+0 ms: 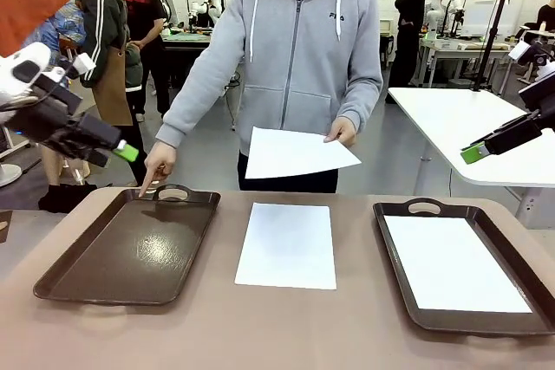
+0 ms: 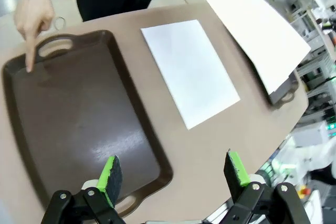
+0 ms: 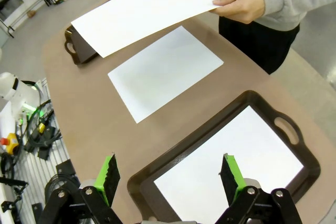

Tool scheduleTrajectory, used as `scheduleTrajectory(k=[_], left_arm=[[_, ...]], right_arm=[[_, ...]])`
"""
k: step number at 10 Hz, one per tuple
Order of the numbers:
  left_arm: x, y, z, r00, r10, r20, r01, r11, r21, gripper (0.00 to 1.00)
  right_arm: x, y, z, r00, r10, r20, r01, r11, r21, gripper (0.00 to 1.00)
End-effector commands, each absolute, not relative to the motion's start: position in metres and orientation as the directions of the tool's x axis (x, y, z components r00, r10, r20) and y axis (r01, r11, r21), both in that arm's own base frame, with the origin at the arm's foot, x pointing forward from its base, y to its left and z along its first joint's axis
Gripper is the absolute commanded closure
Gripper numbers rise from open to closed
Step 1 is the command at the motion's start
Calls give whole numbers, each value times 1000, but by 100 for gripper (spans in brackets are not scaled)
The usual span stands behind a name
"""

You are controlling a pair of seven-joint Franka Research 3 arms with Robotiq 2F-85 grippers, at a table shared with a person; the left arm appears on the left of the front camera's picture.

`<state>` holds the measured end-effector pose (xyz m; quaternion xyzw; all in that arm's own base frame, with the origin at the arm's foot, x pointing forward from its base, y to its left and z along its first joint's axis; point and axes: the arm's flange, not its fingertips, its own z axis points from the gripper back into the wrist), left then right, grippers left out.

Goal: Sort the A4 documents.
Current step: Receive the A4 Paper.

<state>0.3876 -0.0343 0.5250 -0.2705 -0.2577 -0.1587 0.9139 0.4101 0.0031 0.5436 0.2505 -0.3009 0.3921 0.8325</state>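
While one A4 sheet (image 1: 286, 244) lies on the table (image 1: 347, 335) between left tray (image 1: 130, 249) and right tray (image 1: 451, 209), a second sheet (image 1: 455, 264) lies in the right tray. A third sheet (image 1: 295, 152) is in the person's hand (image 1: 342, 132). Left gripper (image 2: 176, 169), right gripper (image 3: 170, 174): fingers wide, empty.

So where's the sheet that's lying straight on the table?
In the front view the loose sheet lies flat at the table's middle, between the empty left tray and the right tray, which holds another sheet.
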Motion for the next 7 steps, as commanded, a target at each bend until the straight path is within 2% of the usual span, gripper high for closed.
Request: scheduleTrajectory(k=[1,3,5,7], left_arm=[[437,-49,510,866,-53,498,384,708,-592,0],[472,-67,495,897,-38,440,380,576,-724,0],[500,-94,483,918,-24,397,357,490,-795,0],[523,-116,469,933,-7,361,319,482,-816,0]], right_arm=[[410,4,543,510,501,699,-805,564,184,0],[410,4,543,510,501,699,-805,564,184,0],[410,4,543,510,501,699,-805,564,184,0],[410,4,543,510,501,699,-805,564,184,0]])
